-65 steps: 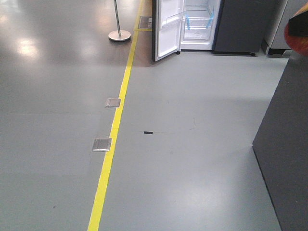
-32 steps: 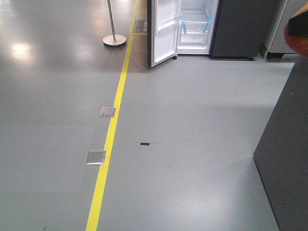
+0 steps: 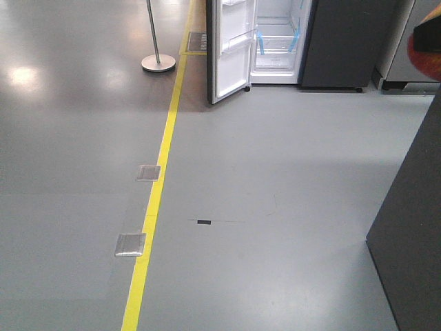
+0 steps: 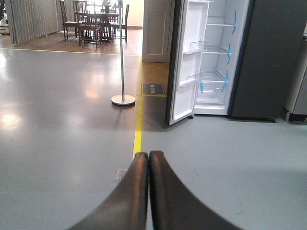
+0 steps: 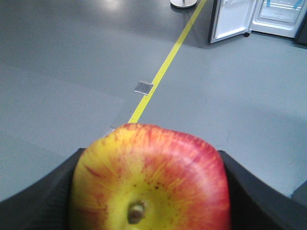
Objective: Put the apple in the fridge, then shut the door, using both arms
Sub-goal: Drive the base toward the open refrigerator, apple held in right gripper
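In the right wrist view the apple [image 5: 153,177], red with yellow patches and stem end facing the camera, fills the gap of my right gripper [image 5: 151,191], which is shut on it. The same apple shows as a red blur at the right edge of the front view [image 3: 428,52]. My left gripper [image 4: 148,156] is shut with nothing in it, fingertips touching, pointing toward the fridge. Far ahead stands the dark fridge [image 3: 344,41] [image 4: 268,57] with its white inside exposed. Its door [image 3: 231,55] [image 4: 184,62] [image 5: 230,19] is swung open to the left.
A yellow floor line [image 3: 155,200] runs toward the fridge, with two metal floor plates [image 3: 148,172] on it. A stanchion post [image 3: 158,63] stands left of the door. A dark grey panel [image 3: 413,227] fills the right edge. A table with chairs [image 4: 96,21] stands far back.
The floor plates and black mark have slid down the front view and the fridge sits lower, so the base has rolled forward. The apple stays in the right gripper.
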You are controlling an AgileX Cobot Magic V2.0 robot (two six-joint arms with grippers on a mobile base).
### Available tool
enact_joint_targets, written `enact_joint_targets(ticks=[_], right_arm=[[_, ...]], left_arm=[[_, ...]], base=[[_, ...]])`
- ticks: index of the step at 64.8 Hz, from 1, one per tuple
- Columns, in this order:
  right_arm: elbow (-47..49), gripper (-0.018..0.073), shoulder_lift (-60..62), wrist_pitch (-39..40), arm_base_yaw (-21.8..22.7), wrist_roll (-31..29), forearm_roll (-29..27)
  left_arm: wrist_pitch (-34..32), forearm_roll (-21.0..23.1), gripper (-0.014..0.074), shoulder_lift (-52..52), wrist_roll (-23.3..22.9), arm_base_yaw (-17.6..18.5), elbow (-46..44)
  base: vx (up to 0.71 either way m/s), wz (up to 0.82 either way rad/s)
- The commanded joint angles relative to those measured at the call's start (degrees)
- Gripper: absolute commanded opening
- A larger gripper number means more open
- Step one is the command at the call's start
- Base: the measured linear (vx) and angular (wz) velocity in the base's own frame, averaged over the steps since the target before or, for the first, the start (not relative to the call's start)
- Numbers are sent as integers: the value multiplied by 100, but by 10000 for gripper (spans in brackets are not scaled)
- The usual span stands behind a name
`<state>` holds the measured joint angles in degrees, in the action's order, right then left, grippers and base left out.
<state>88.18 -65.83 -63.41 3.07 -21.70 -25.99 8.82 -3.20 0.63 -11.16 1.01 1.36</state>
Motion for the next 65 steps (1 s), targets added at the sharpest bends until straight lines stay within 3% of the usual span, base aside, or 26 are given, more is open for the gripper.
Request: enact_joint_targets(ticks=[1, 65], right_arm=[[153, 25, 92, 382, 33, -51, -151], [153, 25, 92, 382, 33, -51, -151]], left_arm=[[-433, -2, -6, 82, -52, 22, -99], [-433, -2, -6, 82, -52, 22, -99]], base=[[21, -1], [21, 0]])
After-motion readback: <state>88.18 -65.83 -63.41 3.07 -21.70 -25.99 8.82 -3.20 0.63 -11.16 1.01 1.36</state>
